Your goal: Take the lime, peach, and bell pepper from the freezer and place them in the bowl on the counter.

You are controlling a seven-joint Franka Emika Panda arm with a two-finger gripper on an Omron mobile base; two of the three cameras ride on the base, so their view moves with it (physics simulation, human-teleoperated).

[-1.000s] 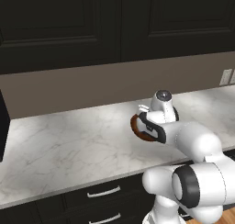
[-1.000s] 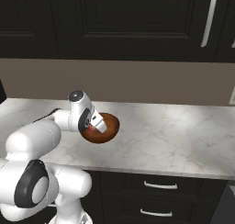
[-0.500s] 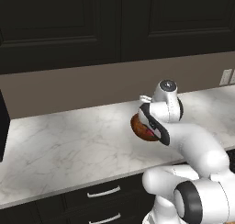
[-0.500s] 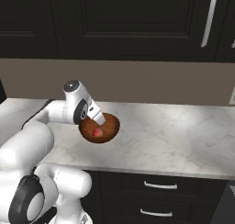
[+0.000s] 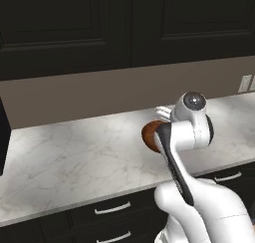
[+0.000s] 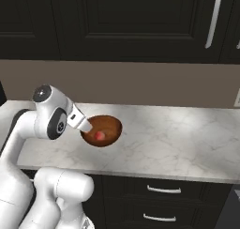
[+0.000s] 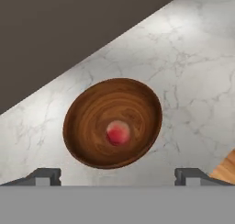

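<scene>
Reddish-brown wood is all but hidden behind the white arm in the left base view, where just the left rim of the bowl (image 5: 148, 132) peeks out on the counter (image 5: 74, 157). From the hand view, one small fruit, pink above and red below, is seen at the bowl's centre, likely the peach (image 7: 118, 132), though hard to call. The gripper (image 7: 117, 176) is held above with fingers wide apart and empty, lifted higher than half a second ago, its tips in view near the frame's bottom.

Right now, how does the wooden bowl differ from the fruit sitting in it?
The shallow reddish-brown wooden bowl is several times wider than the small red fruit with a pale patch. Bowl: brown, grained, an open dish; fruit: red-pink, a ball. Bowl stands on the white marble counter; fruit lies at the bowl's middle. Both are round.
</scene>
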